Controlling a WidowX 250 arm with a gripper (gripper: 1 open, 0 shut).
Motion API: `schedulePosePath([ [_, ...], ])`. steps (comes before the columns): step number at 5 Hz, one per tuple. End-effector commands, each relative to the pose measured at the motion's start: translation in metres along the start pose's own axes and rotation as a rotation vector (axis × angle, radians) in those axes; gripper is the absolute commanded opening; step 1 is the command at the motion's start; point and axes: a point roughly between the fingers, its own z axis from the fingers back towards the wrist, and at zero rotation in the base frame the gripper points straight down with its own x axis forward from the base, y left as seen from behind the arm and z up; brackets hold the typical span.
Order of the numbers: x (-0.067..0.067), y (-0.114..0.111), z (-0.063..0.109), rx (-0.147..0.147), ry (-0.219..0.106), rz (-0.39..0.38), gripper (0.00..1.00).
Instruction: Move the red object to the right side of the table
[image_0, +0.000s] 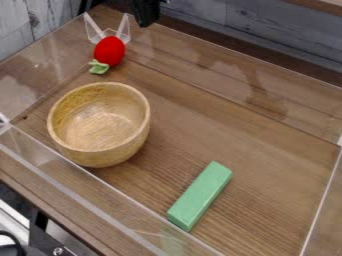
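A brown wood-grain table (254, 120) with low clear walls holds a wooden bowl (98, 123) and a green block (201, 195). The red object (108, 49) lies at the far left corner, its green leafy bit on the wood. The gripper (147, 12) sits above and to its right at the frame's top, jaws shut on nothing, the fruit not in them. It looks light, hard and slick; being round, it would likely squirt out unless pinched across its middle.

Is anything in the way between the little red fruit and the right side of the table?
Nothing visible. The red fruit sits at the far left; the table to its right is bare. The wooden bowl and green block lie nearer the camera.
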Motion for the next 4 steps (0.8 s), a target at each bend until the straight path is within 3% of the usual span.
schedulePosePath([
  [1, 0.008, 0.029, 0.024, 0.075, -0.076, 0.090, 1.00],
  [3, 0.003, 0.076, 0.003, 0.093, -0.043, 0.092, 1.00],
  [4, -0.006, 0.103, -0.009, 0.111, -0.027, 0.109, 1.00],
])
